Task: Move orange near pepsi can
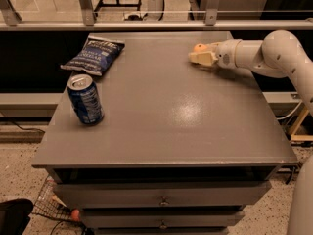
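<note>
The orange point(198, 47) sits at the far right of the grey table point(166, 111), partly hidden by my gripper point(197, 55), whose pale fingers point(200, 58) close around it from the right. The white arm reaches in from the right edge. The pepsi can point(86, 100), dark blue with a silver top, stands upright near the table's front left, far from the orange.
A flat dark blue chip bag point(95, 56) lies at the table's back left. A metal rail point(146, 25) runs behind the table. Drawers point(161, 199) sit below the tabletop. A small reddish ball with a wire basket point(73, 214) lies on the floor at lower left.
</note>
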`<state>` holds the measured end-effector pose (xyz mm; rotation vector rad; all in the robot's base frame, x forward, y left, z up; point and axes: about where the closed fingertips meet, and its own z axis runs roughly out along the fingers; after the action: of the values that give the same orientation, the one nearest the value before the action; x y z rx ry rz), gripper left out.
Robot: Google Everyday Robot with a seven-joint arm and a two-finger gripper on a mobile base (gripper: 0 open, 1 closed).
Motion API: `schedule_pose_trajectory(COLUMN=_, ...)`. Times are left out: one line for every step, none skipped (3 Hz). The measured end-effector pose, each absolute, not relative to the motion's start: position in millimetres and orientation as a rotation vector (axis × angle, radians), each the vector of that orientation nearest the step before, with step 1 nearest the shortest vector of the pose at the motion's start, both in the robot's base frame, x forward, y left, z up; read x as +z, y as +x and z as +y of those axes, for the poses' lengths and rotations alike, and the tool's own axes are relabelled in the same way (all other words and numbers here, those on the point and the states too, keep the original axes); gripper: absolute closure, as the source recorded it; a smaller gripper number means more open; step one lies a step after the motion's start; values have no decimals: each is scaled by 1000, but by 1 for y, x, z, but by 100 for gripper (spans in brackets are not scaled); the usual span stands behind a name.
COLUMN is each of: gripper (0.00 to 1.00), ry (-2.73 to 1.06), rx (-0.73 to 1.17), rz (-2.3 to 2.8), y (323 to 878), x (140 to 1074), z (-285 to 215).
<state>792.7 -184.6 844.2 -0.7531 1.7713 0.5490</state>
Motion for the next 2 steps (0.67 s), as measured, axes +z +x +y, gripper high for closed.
schedule_pose_trajectory(gripper=88, ry=-756, rx=554, rz=1771, y=793, x=843, z=-181)
schedule_pose_trajectory(gripper=100, ry=-759, rx=558, rz=1771, y=794, x=842, z=-178)
